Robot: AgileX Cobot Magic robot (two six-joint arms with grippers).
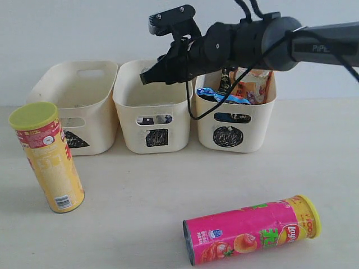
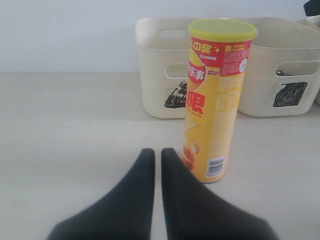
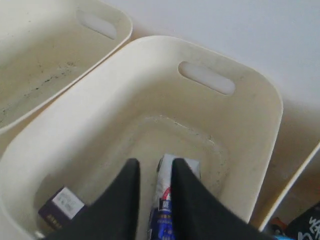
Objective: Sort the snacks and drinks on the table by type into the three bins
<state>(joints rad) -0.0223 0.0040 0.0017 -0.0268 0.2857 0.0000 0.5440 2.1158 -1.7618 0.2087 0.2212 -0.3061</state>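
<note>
The yellow chip tube [image 1: 47,157] with its lime-green lid stands upright at the table's left, in front of the triangle bin [image 1: 78,98]. It rises just beyond my left gripper [image 2: 157,152], which is shut and empty, well above the table [image 2: 75,125]. The pink tube [image 1: 252,230] lies on its side at the front. My right gripper [image 1: 150,74] hangs open above the square bin [image 1: 151,103]. On that bin's floor lie the white and blue carton [image 3: 161,205], seen between the fingers, and the dark purple carton [image 3: 62,207]. The circle bin [image 1: 235,120] holds the blue-white packet [image 1: 221,96] and the orange packet [image 1: 253,84].
The three bins stand side by side against the back wall. The right arm [image 1: 291,45] stretches in from the right, above the circle bin. The triangle bin's inside [image 3: 45,55] shows nothing in it.
</note>
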